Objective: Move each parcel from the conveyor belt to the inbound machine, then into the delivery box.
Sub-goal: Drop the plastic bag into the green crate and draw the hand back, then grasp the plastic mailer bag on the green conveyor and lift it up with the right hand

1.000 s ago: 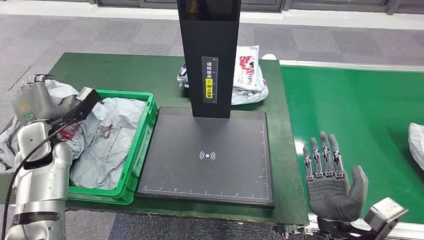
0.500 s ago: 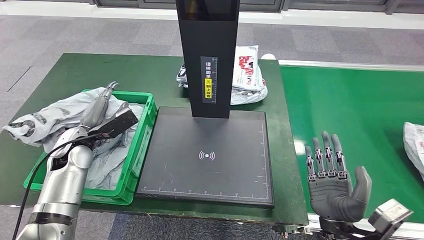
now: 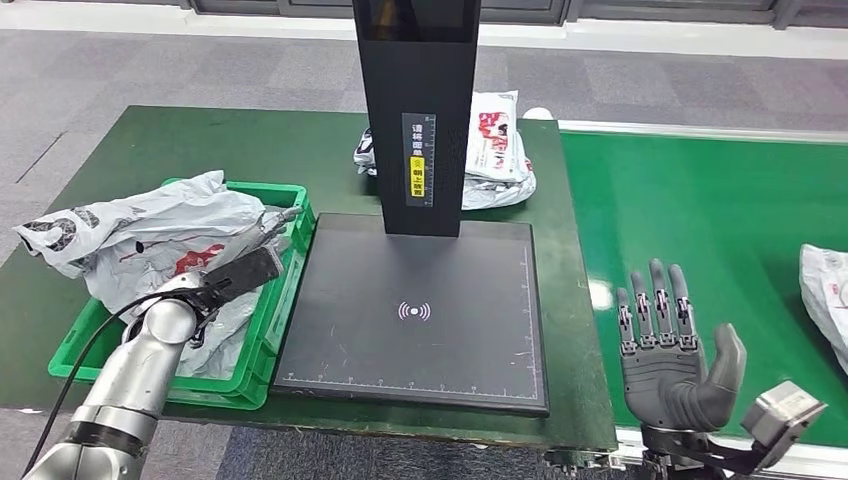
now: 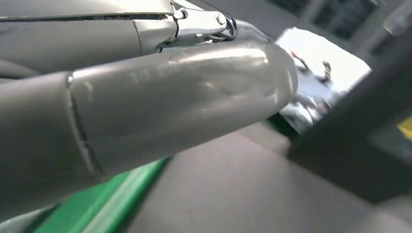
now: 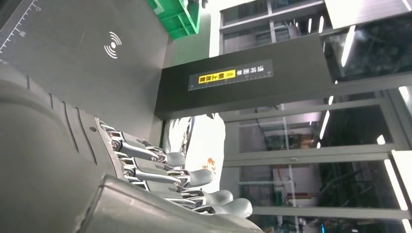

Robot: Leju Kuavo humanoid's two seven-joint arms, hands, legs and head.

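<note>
- I judge one parcel's cycle is finished: grey parcels [image 3: 150, 235] lie heaped in my green delivery box [image 3: 290, 262] at the left of the counter [image 3: 200, 145], one bag spilling over the box's far-left rim.
- My left robot hand [image 3: 262, 232] sits low over the box, beside the rim nearest the inbound machine [image 3: 415, 310]. From the head view its fingers are mostly hidden behind the wrist camera and I cannot tell whether they are curled or spread, or whether they touch a bag; the left wrist view shows its grey fingers held out straight.
- My right robot hand [image 3: 668, 350] hangs at the near edge of the conveyor belt [image 3: 700, 210], palm up, fingers straight and apart, holding nothing.
- The next parcel [image 3: 825, 290] lies on the belt at the far right edge of my head view, partly cut off, well apart from my right robot hand.
- Next move, as I judge it: reach the right robot hand across the belt to that parcel, grip the soft bag, and lay it on the machine's dark scanning plate, which is bare.
- The parcel looks like a pale, crumpled poly mailer with red print; it should be limp and slippery, so a pinch on a fold may suit it.
- Other white mailers [image 3: 495, 150] lie behind the machine's black column.
</note>
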